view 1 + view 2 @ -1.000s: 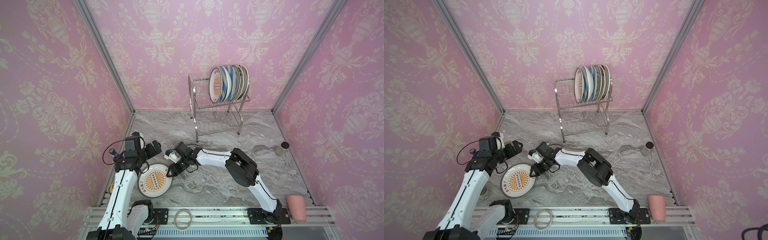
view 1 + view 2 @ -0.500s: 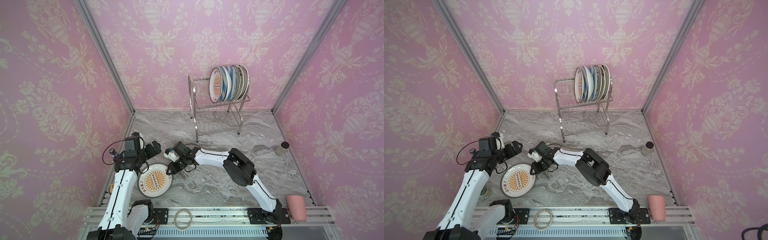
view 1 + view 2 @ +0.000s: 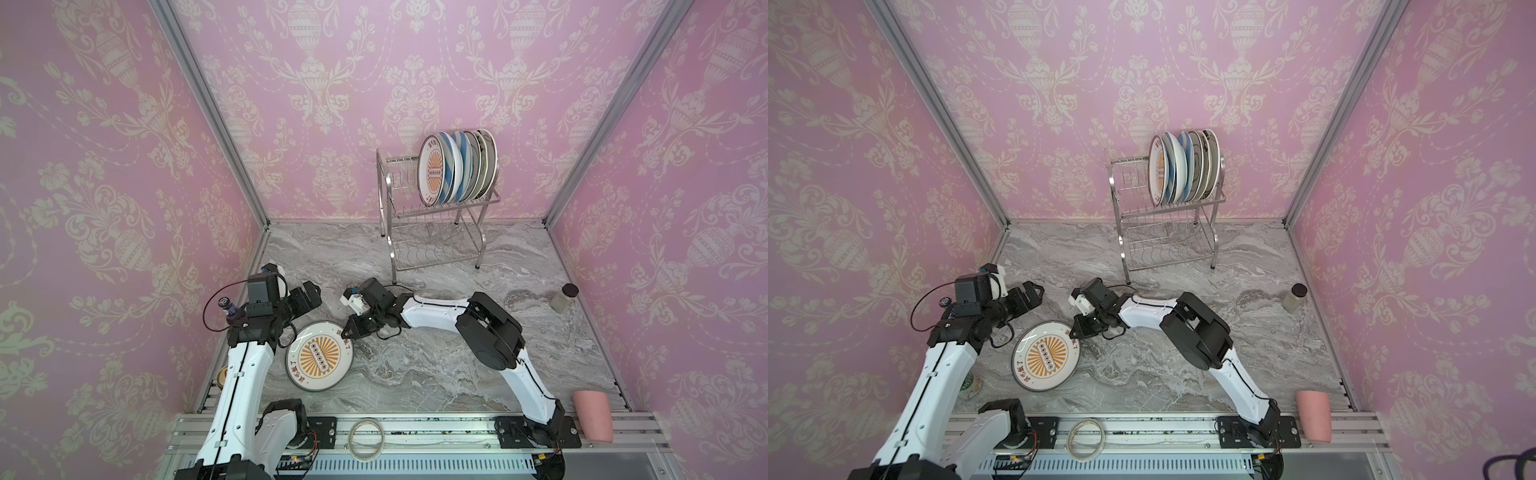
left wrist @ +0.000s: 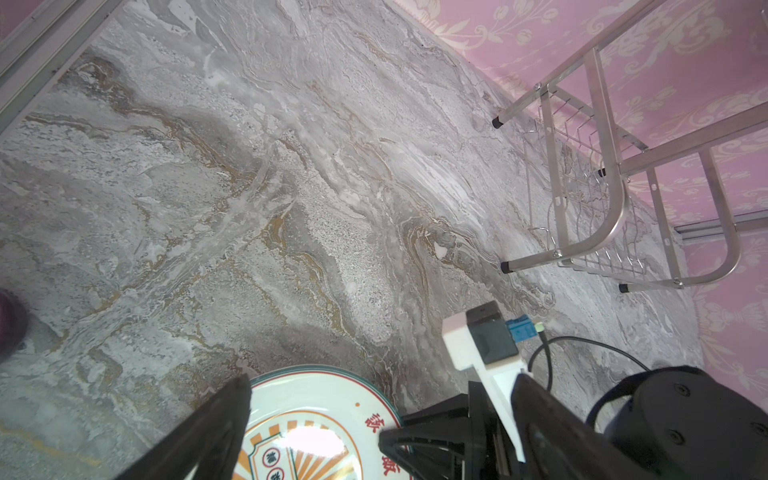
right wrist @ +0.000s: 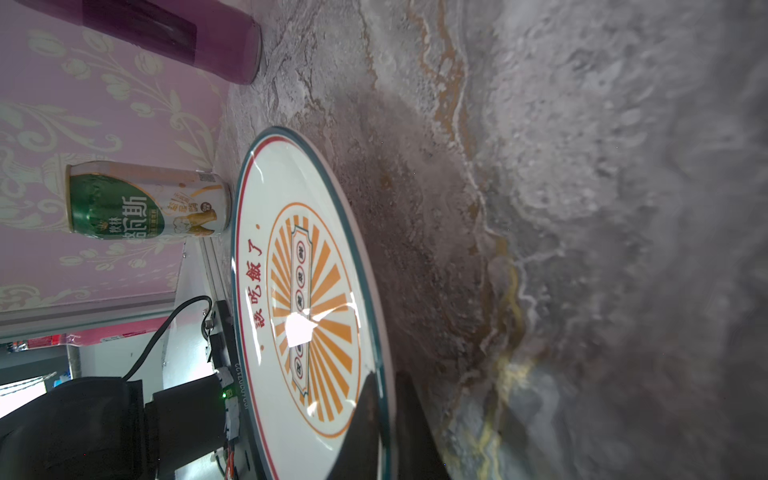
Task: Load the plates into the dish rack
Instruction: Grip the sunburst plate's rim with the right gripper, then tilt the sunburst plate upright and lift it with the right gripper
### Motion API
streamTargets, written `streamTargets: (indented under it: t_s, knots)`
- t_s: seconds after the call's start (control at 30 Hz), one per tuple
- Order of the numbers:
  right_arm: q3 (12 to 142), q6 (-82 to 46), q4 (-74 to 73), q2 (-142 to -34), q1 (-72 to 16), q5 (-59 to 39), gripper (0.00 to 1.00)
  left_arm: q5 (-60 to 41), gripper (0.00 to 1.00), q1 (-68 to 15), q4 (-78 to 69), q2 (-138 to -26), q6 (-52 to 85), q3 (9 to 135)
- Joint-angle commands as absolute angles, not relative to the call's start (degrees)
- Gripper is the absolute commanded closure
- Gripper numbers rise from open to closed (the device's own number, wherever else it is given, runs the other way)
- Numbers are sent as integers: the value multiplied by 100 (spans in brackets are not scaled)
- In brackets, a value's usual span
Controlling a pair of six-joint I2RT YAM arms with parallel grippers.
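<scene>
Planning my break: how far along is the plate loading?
Done: a row of plates stands in the dish rack, upper tier. In hand: the right hand is shut on the rim of the orange sunburst plate on the table. To do: lift it and slot it into the rack; no other loose plate shows.

right tool (image 3: 346, 333), half open a second ago, now pinched shut on orange sunburst plate (image 3: 319, 356) rim

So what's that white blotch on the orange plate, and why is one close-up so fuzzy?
Right wrist view: glare off the glossy plate, table beside it out of focus; left wrist view: same glare; both top views: sharp, evenly lit.
</scene>
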State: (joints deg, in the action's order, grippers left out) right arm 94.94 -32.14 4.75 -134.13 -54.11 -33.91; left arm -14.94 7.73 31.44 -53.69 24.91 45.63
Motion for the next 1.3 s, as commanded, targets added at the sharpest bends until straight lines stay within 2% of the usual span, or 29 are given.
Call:
streamTargets:
  t_s: [0.0,0.1,0.47,0.83,1.27]
  knots:
    - [9166,-3234,512,-13175,-5292,-2957,96,-1575,1,822,3279,-5254,2347,4631]
    - [9044,-3168,569,-12937,-5220,-2735,100,-1584,1,817,3289,-5238,2335,4699]
    - [8385,-2528,1293,-11468,-4748,-1263,100,-2320,1,659,2495,-5390,2499,4698]
    - [7709,-1987,2092,-9568,-4520,229,100,-2105,1,-446,1605,-6321,2330,5109]
    - [8301,-1239,3641,-7877,-4505,2527,100,-2077,1,-1037,1048,-7220,2011,5758]
